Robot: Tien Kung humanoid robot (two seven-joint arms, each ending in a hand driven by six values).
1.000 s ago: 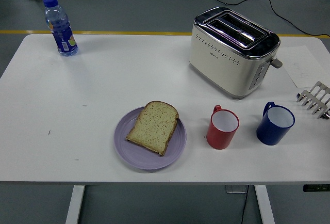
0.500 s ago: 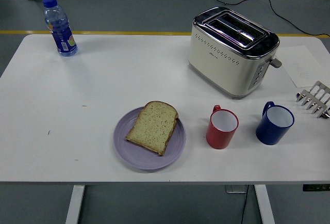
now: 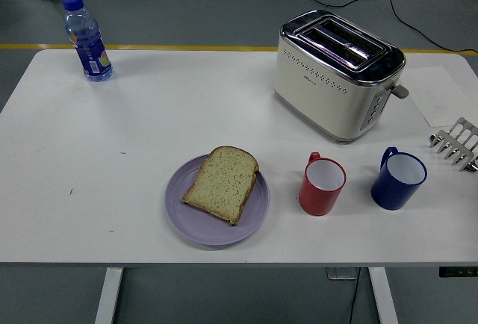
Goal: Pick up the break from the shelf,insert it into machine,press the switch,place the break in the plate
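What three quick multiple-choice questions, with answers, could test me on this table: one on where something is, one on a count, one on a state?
1. Where does the slice of bread lie?
A. in the toaster
B. on the purple plate
C. on the rack

2. How many mugs stand on the table?
A. one
B. two
C. three

3. What do the toaster slots hold?
A. nothing
B. bread
C. a mug

Answers: 1 B, the bread rests flat on the plate. 2 B, a red mug and a blue mug. 3 A, both slots show empty.
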